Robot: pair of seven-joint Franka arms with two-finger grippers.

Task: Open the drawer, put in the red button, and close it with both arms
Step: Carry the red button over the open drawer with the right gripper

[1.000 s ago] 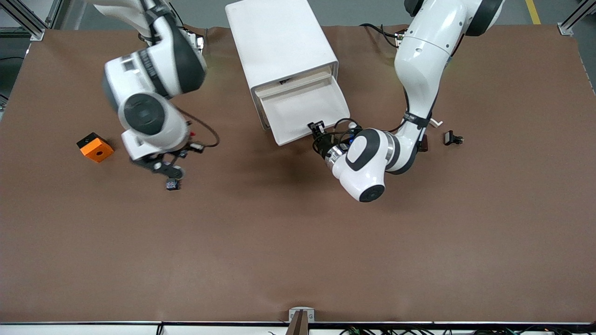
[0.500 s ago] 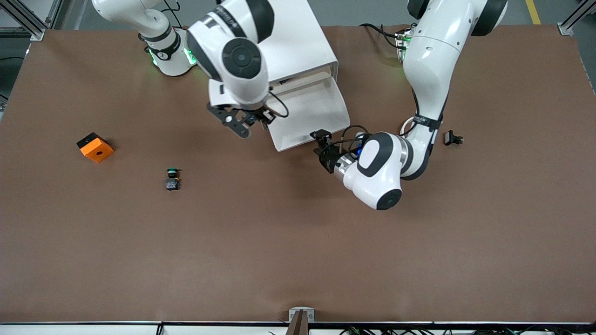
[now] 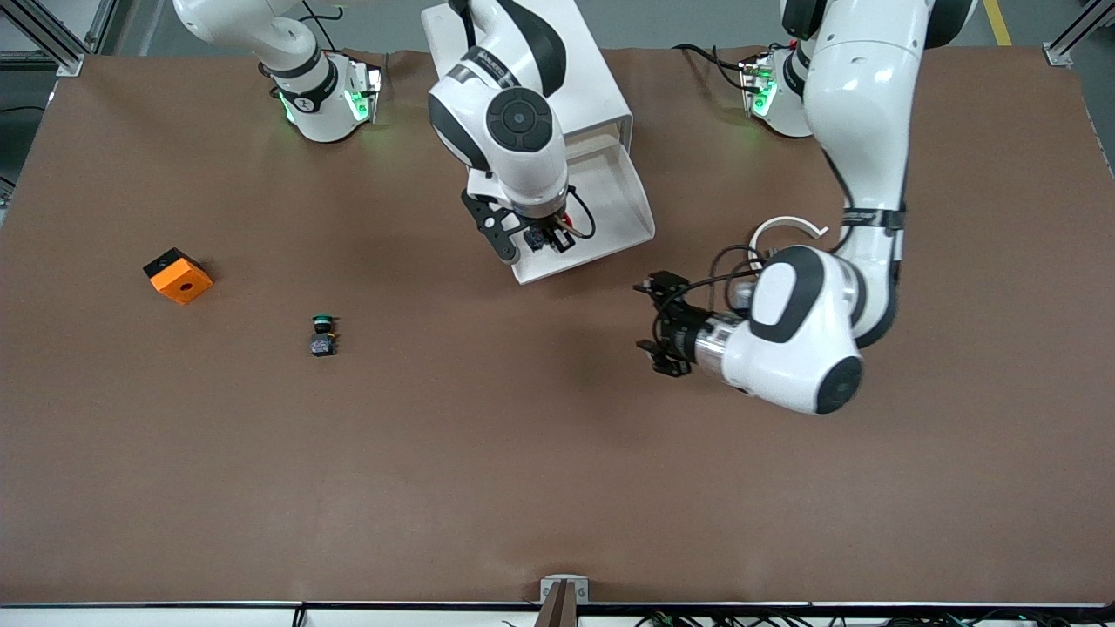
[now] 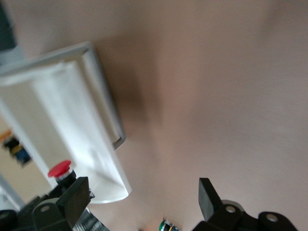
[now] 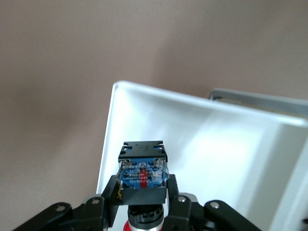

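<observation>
The drawer [image 3: 624, 197] is pulled out of the white cabinet [image 3: 601, 94], its tray open upward. My right gripper [image 3: 538, 240] is shut on the red button [image 3: 545, 238] and holds it over the drawer's front end. In the right wrist view the button's black and blue body [image 5: 143, 172] sits between the fingers [image 5: 107, 198], above the white tray [image 5: 226, 144]. My left gripper [image 3: 655, 323] is open and empty over the bare table near the drawer's front corner. The left wrist view shows the drawer [image 4: 72, 115], the red button [image 4: 60, 169] and my open left gripper [image 4: 142, 197].
A green-capped button [image 3: 322, 334] lies on the table toward the right arm's end; it also shows in the left wrist view [image 4: 168, 225]. An orange block [image 3: 179, 275] lies farther toward that end.
My right arm carried the red button from the table beside the green button to above the open drawer. My left gripper drew away from the drawer's front corner, toward the front camera.
</observation>
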